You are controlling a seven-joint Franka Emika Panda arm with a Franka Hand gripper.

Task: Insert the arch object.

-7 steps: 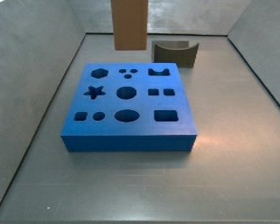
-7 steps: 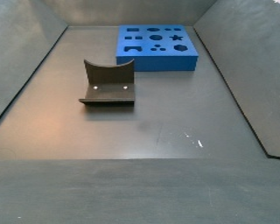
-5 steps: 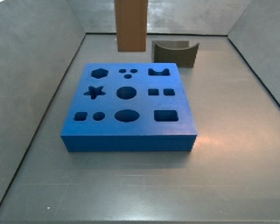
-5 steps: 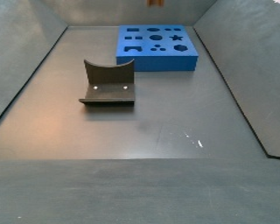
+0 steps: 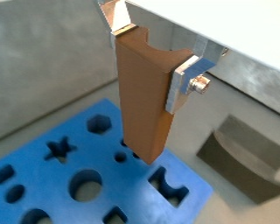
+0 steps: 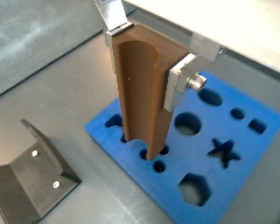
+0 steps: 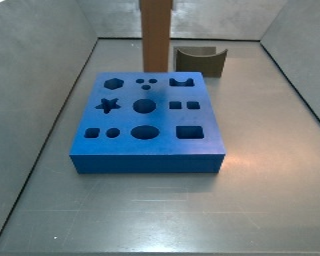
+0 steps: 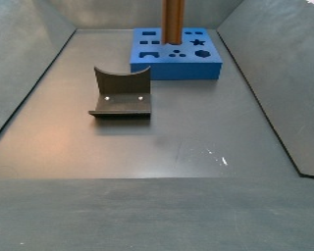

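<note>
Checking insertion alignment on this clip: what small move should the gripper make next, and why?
Probably shift the gripper sideways toward the arch-shaped hole before descending: the arch object it grips hangs above the blue board with its lower end beside that hole, not over it.

Light even and diffuse in both side views, no hard shadows. Pale glare patch on dull grey metal floor (image 8: 215,155), flecks of sparkle in it. Cut-outs in bright blue foam board (image 7: 149,155) read as dark pools. Both wrist views soft, slightly smeared. Gripper (image 5: 150,48), above board, clamped on tall brown arch object (image 5: 143,96). Silver fingers (image 5: 185,80) catching bright highlight. Behind the gripper, corner washed out near white. Arch object's groove shaded darker in wrist view (image 6: 133,87). Side views coarse, low detail.
</note>
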